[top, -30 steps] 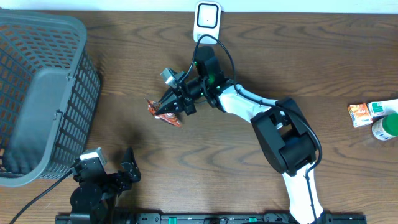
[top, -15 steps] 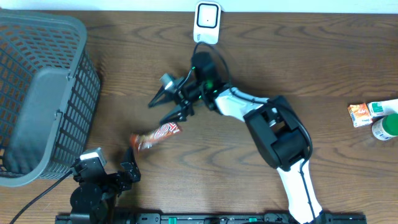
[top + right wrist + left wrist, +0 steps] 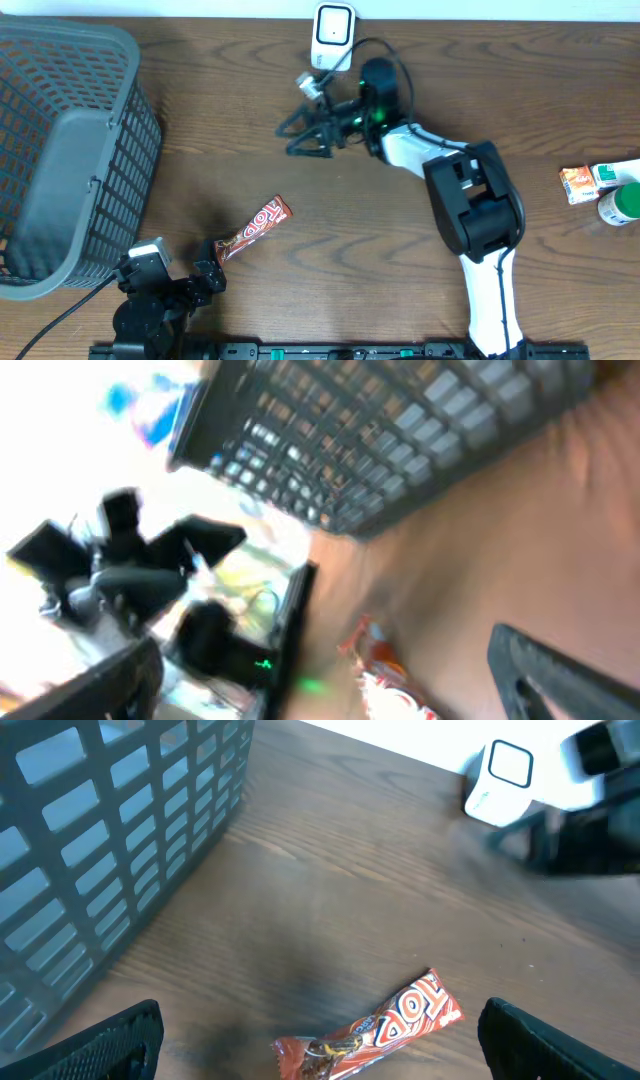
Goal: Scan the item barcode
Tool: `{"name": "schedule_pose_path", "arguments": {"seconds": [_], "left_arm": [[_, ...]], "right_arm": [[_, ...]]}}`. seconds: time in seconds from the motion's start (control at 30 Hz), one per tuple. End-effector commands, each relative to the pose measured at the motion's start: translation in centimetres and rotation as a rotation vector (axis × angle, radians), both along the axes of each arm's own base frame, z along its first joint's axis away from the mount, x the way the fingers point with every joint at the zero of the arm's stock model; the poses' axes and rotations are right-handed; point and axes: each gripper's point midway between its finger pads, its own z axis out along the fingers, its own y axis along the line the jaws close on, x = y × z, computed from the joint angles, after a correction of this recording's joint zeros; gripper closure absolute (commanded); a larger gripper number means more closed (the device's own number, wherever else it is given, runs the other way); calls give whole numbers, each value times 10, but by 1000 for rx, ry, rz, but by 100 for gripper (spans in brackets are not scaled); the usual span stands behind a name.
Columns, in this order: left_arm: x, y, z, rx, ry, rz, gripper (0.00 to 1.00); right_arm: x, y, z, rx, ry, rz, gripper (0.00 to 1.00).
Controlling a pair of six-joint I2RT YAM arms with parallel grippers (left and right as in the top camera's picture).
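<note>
basket cropped by left edge, candy bar sharp, packets cut at right edge

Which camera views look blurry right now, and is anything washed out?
Overhead view: sharp, evenly lit. Left wrist view: candy bar crisp, right arm blurred at upper right. Right wrist view: smeared throughout, basket soft, upper left blown out white.

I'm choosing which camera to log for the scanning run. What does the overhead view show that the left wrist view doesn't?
Only overhead: the right tool, plainly open and empty beside the white scanner, plus an orange packet and green-capped bottle at the frame's right edge. Only left wrist: lettering on the candy bar up close, between the spread fingers of the left tool. Both: candy bar, grey basket, scanner.
</note>
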Motion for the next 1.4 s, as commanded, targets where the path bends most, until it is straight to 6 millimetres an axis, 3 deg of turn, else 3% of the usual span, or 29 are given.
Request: {"name": "schedule_pose_path", "arguments": {"seconds": [0.0,0.17,0.23,0.33,0.5,0.7,0.8,0.93,1.13,1.37], "left_arm": [[0,0,2,13,-5,-7,2],[0,0,2,13,-5,-7,2],[0,0,2,13,-5,-7,2],[0,0,2,13,-5,-7,2],[0,0,2,13,-5,-7,2],[0,0,2,13,-5,-7,2],[0,0,2,13,-5,-7,2],[0,0,2,13,-5,-7,2],[0,0,2,13,-5,-7,2],[0,0,2,13,-5,-7,2]], "right_arm": [[-7,28,-34,-207,280,-105,1],[-27,38,-110,-615,520,-334,1],[-36,39,-118,-687,526,-362,1],[-42,39,-113,-766,487,-427,1],[-39,1,-131,-993,410,-595,1],[-73,-25,-144,-1082,170,-344,1],[-108,-23,-140,-990,5,-72,1],[-135,-23,-143,-918,-119,95,1],[-151,-14,-135,-728,-242,230,1],[-165,-13,-139,-754,-241,267,6]]}}
